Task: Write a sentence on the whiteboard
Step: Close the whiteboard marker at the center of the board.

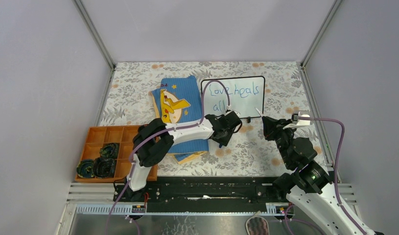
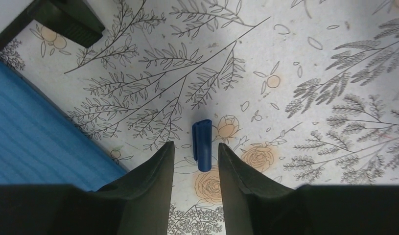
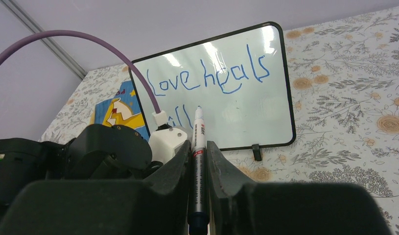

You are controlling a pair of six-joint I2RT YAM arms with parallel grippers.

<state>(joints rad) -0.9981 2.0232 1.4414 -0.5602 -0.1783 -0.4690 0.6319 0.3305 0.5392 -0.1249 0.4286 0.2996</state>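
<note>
The whiteboard (image 1: 244,103) (image 3: 246,112) stands upright at the back of the table. The sentence (image 1: 234,93) (image 3: 207,78) on it reads "Love heals all" in blue, in two lines. My right gripper (image 1: 267,122) (image 3: 199,147) is shut on a marker (image 1: 259,112) (image 3: 199,125) whose tip points at the board, a little short of it. My left gripper (image 1: 222,139) (image 2: 195,144) hangs open just in front of the board. A blue marker cap (image 2: 202,144) lies on the tablecloth between its fingertips and touches neither.
A blue cartoon-print cloth (image 1: 180,105) (image 2: 31,142) lies left of the board, under the left arm. An orange compartment tray (image 1: 102,134) with dark objects sits at the near left. One black foot of the board (image 2: 72,22) shows near the left gripper.
</note>
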